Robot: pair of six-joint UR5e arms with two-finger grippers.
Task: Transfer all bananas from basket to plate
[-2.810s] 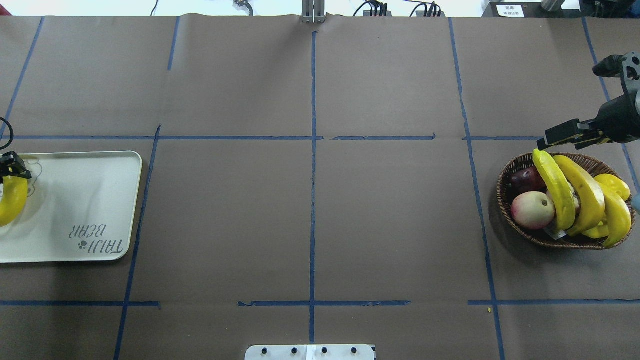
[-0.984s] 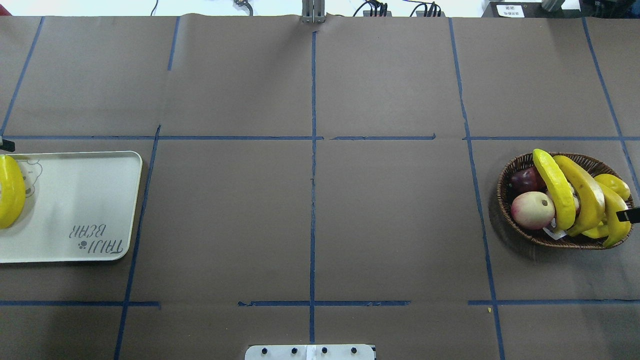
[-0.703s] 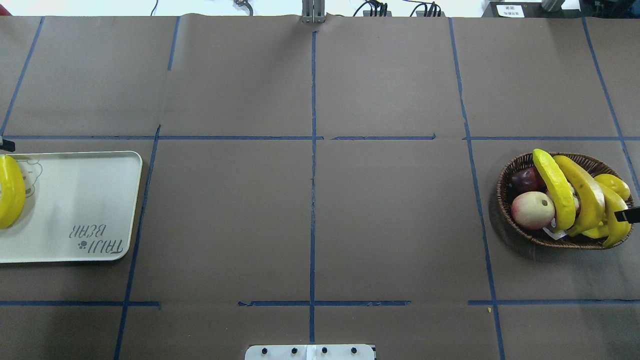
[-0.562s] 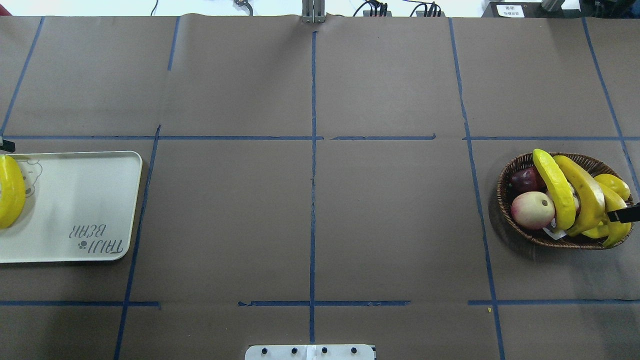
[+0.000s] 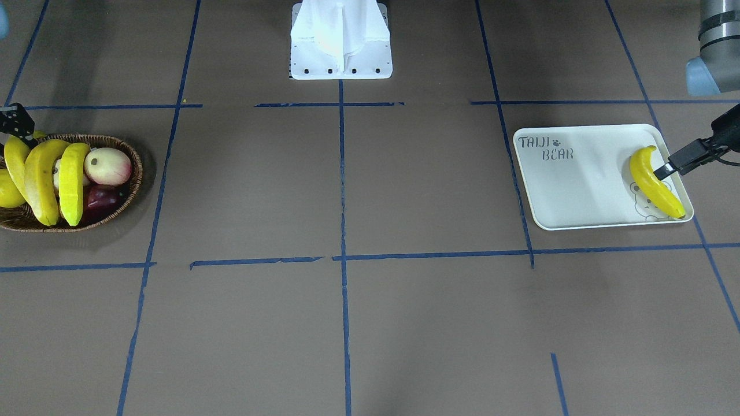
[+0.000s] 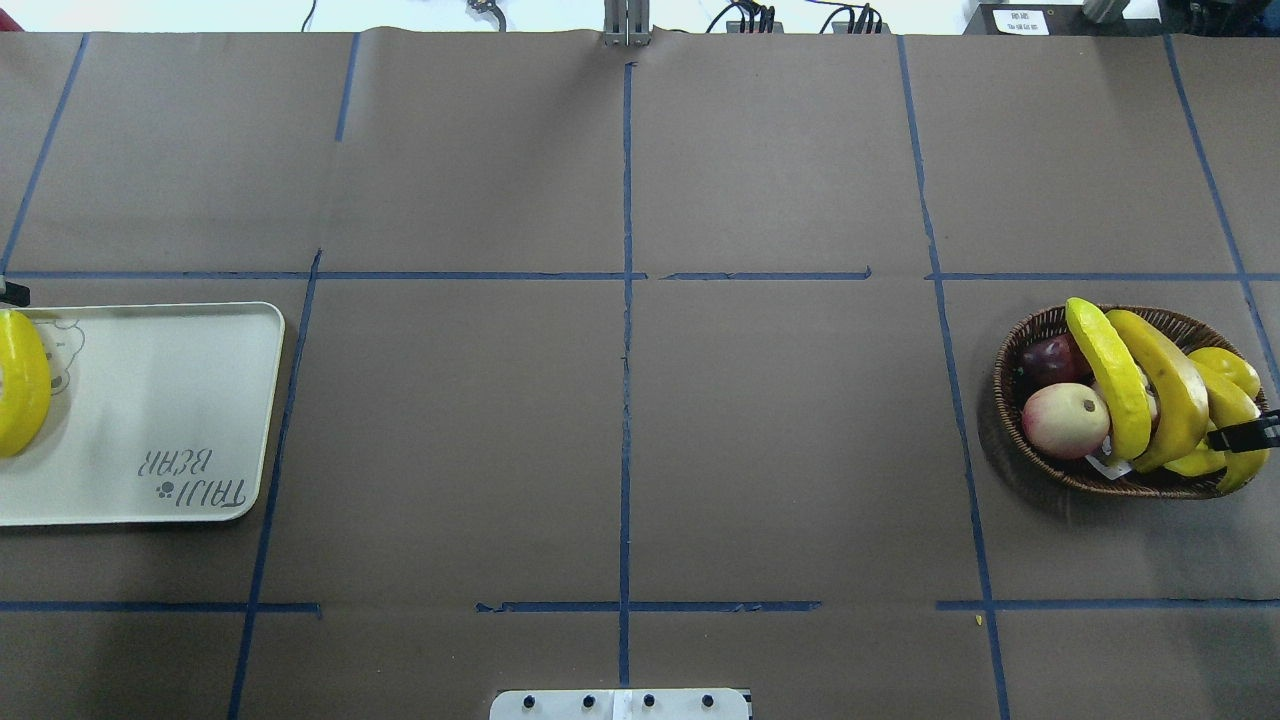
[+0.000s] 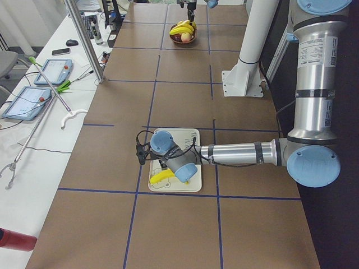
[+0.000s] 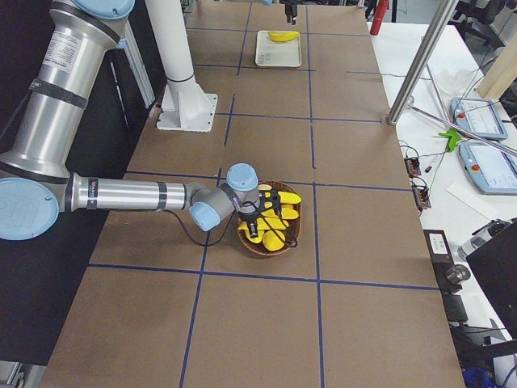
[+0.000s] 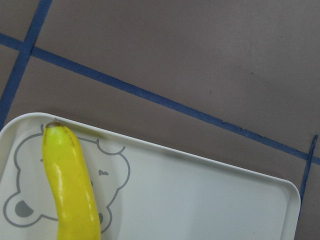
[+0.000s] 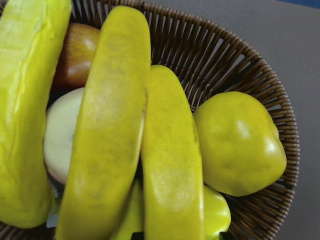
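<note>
Mostly the bananas lie piled in the basket with a peach; one banana lies on the plate. The right gripper hangs over the basket, the left gripper beside the plate's banana; the left is open, the right at least partly open; whether it is closing, I cannot tell.

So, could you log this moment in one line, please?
plate: one banana | basket: several bananas | left hand: at plate | right hand: over basket

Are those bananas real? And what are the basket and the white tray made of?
The bananas look like plastic: smooth, evenly bright yellow, slightly glossy. The basket is brown woven wicker, its strands plainly visible. The tray seems hard plastic or melamine: pale, matte, moulded rim.
</note>
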